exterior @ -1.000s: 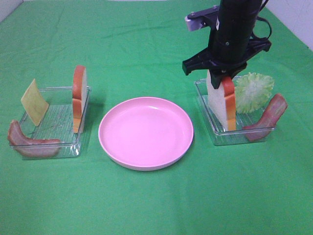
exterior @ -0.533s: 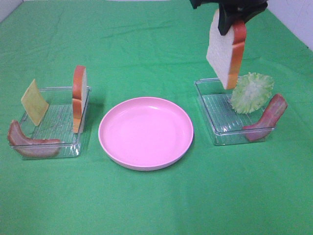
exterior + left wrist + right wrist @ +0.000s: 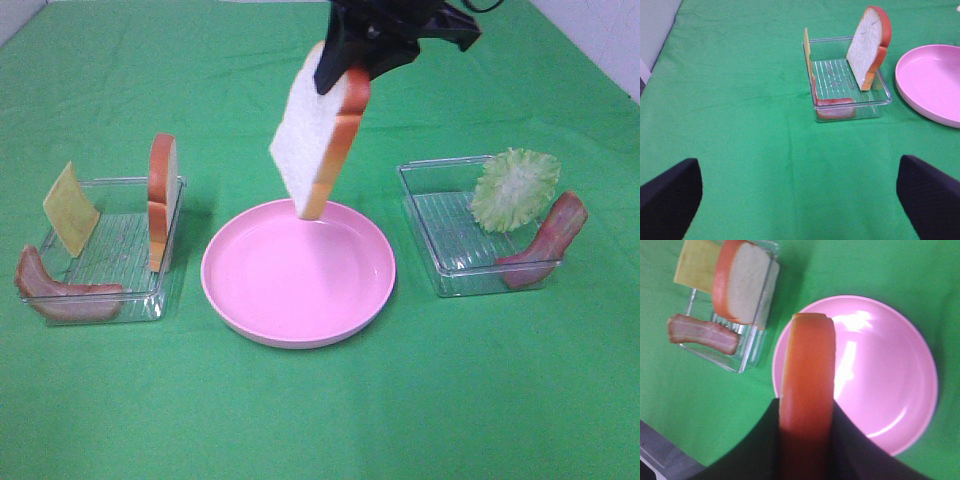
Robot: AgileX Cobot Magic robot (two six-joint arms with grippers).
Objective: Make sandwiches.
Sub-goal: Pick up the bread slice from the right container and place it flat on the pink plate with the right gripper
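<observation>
My right gripper (image 3: pixel 345 62) is shut on a white bread slice with orange crust (image 3: pixel 318 135). The slice hangs tilted above the far edge of the pink plate (image 3: pixel 300 285). In the right wrist view its crust (image 3: pixel 807 375) runs between the black fingers (image 3: pixel 765 445), over the plate (image 3: pixel 890 365). A second bread slice (image 3: pixel 162 200) stands on edge in the left tray (image 3: pixel 110 300) beside the yellow cheese (image 3: pixel 70 208) and a bacon strip (image 3: pixel 65 292). Lettuce (image 3: pixel 515 188) and another bacon strip (image 3: pixel 545 243) lean in the right tray (image 3: pixel 440 240). My left gripper (image 3: pixel 800 210) is open and empty, set back from the left tray (image 3: pixel 850 100).
A green cloth covers the whole table. The left wrist view shows the standing bread slice (image 3: pixel 870 45), the cheese (image 3: pixel 807 50), the bacon (image 3: pixel 836 107) and the plate's rim (image 3: pixel 920 95). A pale wall edge shows at the table's far corners.
My right gripper lifted the bread slice out of the right tray, then carried it left until it hung over the plate. The left tray and its items did not move.
</observation>
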